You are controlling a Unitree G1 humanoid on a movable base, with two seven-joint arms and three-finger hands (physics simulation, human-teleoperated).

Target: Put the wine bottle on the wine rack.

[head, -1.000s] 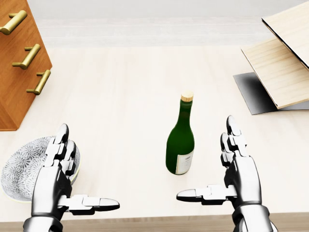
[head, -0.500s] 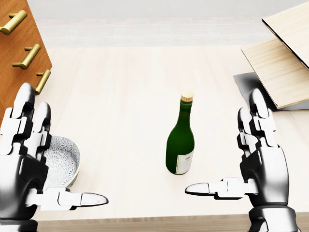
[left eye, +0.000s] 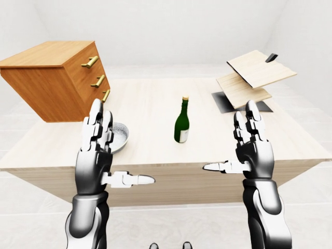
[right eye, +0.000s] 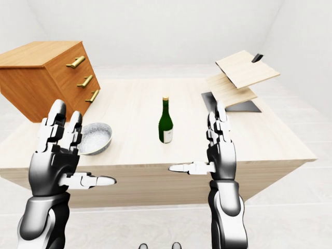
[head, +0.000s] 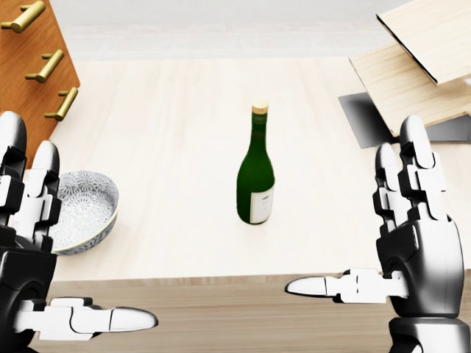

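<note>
With both my left hand point(head: 37, 250) and right hand point(head: 412, 235) spread open and empty, short of the wine bottle point(head: 255, 173) standing upright mid-desk point(head: 169, 125), I risk toppling it toward the bowl point(head: 85, 209) if I reach in off-centre and clip it before my fingers close.

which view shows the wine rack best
The left-eye view: the whole wine rack, two tilted wooden boards on a dark base, sits at the table's upper right. The right-eye view shows nearly the same. The head view crops it at the top right corner.
</note>
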